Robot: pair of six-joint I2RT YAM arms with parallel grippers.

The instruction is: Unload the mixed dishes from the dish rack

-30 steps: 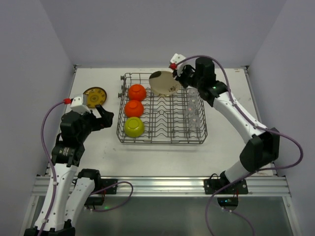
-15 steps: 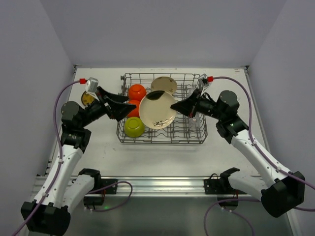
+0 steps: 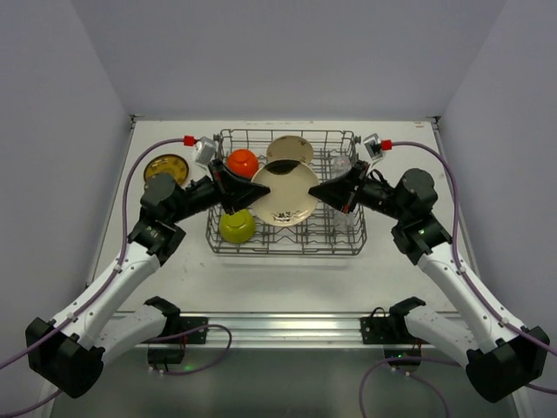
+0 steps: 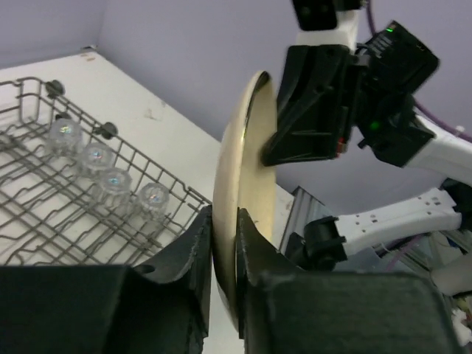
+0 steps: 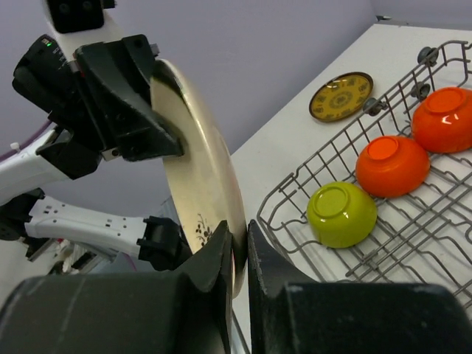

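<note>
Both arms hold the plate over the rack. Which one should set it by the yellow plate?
Left, probably. The left fingers pinch the plate's rim, and the yellow plate lies on that side of the rack. The right fingers grip it too but would have to cross the rack.

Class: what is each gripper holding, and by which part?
Both hold one plate, upright on edge above the rack. The right gripper clamps the rim on its side, and the left gripper clamps the opposite rim.
</note>
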